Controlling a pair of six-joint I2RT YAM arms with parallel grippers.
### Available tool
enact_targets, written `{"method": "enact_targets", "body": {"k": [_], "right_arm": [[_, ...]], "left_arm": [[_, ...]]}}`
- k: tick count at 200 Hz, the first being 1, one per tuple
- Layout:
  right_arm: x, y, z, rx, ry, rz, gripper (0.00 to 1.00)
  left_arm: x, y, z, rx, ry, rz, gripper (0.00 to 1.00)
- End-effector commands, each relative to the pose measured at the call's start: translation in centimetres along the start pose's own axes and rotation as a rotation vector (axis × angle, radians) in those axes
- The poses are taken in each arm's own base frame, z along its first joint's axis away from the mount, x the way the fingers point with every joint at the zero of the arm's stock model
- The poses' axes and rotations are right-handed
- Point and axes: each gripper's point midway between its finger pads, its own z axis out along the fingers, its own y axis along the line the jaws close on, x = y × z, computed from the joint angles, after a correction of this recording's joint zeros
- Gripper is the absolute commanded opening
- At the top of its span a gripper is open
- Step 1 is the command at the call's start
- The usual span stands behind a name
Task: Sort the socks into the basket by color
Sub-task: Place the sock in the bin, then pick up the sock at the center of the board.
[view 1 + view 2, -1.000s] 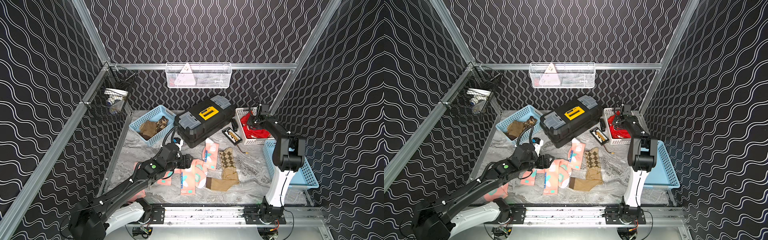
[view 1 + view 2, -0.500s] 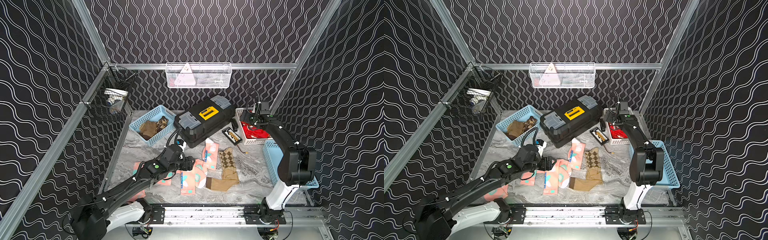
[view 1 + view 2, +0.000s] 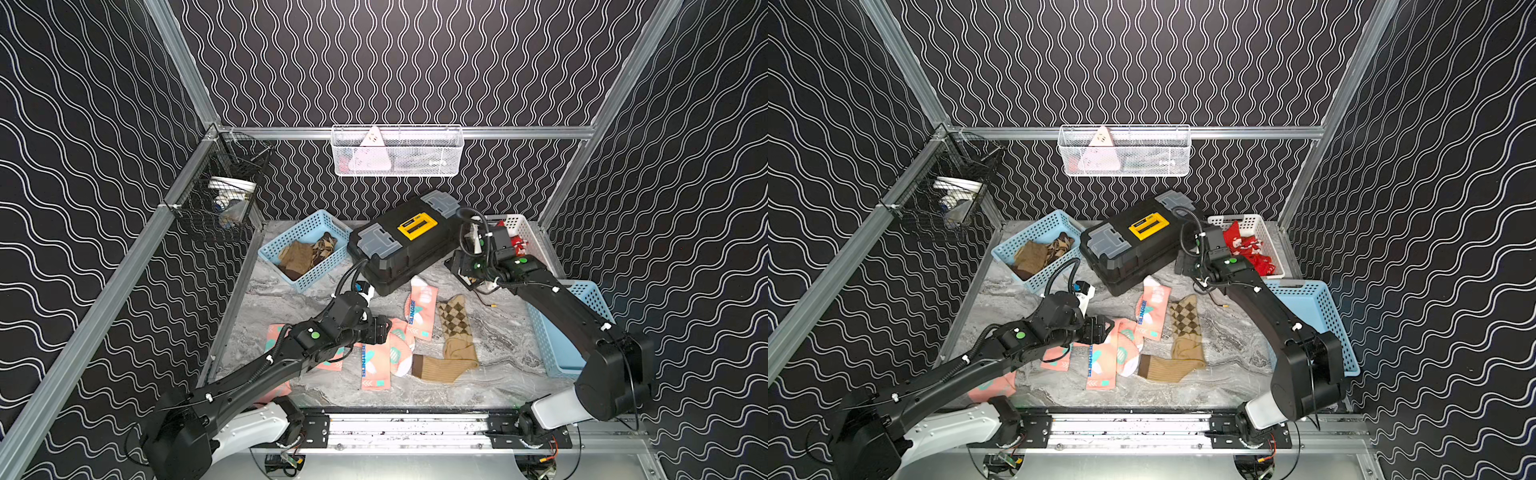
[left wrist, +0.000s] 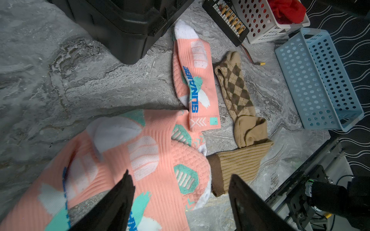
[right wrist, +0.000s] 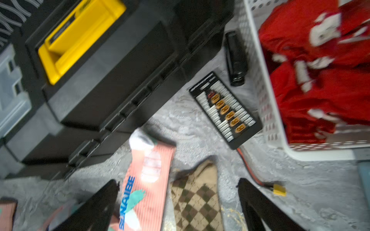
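Note:
Several salmon-pink socks (image 3: 376, 361) lie overlapped mid-table, and one more pink sock (image 3: 422, 309) lies apart by the toolbox. Beside it is a tan sock with an argyle foot (image 3: 455, 320) and a ribbed leg (image 3: 444, 368). My left gripper (image 4: 179, 176) hovers open just above the pink pile, holding nothing. My right gripper (image 5: 177, 182) hangs open and empty between the toolbox and the white basket (image 5: 266, 112), which holds red socks (image 5: 320, 80). Brown socks (image 3: 303, 255) lie in the back-left blue basket (image 3: 291, 232). The right blue basket (image 3: 590, 295) shows no socks.
A black toolbox (image 3: 405, 245) with a yellow handle stands at the back centre. A black connector board (image 5: 225, 109) with a wired yellow plug (image 5: 279, 190) lies beside the white basket. A black wire basket (image 3: 216, 208) and a white mesh basket (image 3: 397, 151) hang on the walls.
My right gripper has opened and drawn back from over the white basket toward the toolbox, leaving the red socks inside. My left gripper has barely moved over the pink socks.

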Motion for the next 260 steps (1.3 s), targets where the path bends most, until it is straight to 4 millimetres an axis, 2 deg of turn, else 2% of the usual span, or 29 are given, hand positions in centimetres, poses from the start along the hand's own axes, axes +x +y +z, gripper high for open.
{"method": "enact_targets", "body": {"k": [1,5,15,20,45,66,99,143,214,233,260], "right_arm": [[3.1,0.5,-0.1,0.016,0.061,-0.029,0.94],[3.5,0.3,0.0,0.024,0.070,-0.031,0.94],[5.0,1.7,-0.1,-0.001,0.092,-0.062,0.94],[6.7,1.5,0.4,0.005,0.125,-0.072,0.94],[10.4,2.4,1.3,0.005,0.187,-0.122,0.93],[12.8,3.4,2.1,0.007,0.226,-0.169,0.93],[15.2,4.1,3.4,0.025,0.254,-0.219,0.93],[16.0,4.8,5.0,0.031,0.260,-0.232,0.93],[16.6,4.7,7.0,0.055,0.257,-0.238,0.92],[16.1,5.1,7.1,0.046,0.239,-0.240,0.91],[14.3,6.3,6.1,0.017,0.194,-0.239,0.90]], "left_arm": [[0.1,0.4,-0.1,-0.016,-0.008,0.014,0.78],[0.1,0.4,-0.2,-0.017,-0.008,0.015,0.78],[0.1,0.5,-0.2,-0.024,-0.010,0.018,0.78],[0.2,0.6,-0.3,-0.027,-0.010,0.019,0.78],[0.4,0.8,0.0,-0.032,-0.003,0.014,0.79],[0.4,0.7,0.1,-0.027,-0.001,0.013,0.79],[0.4,0.9,0.0,-0.039,-0.002,0.018,0.79],[0.5,0.9,0.2,-0.039,-0.002,0.014,0.79],[0.5,1.1,-0.2,-0.047,-0.004,0.016,0.79],[0.5,1.1,-0.2,-0.047,-0.002,0.016,0.79],[0.1,0.8,-0.6,-0.043,-0.009,0.017,0.79]]}}
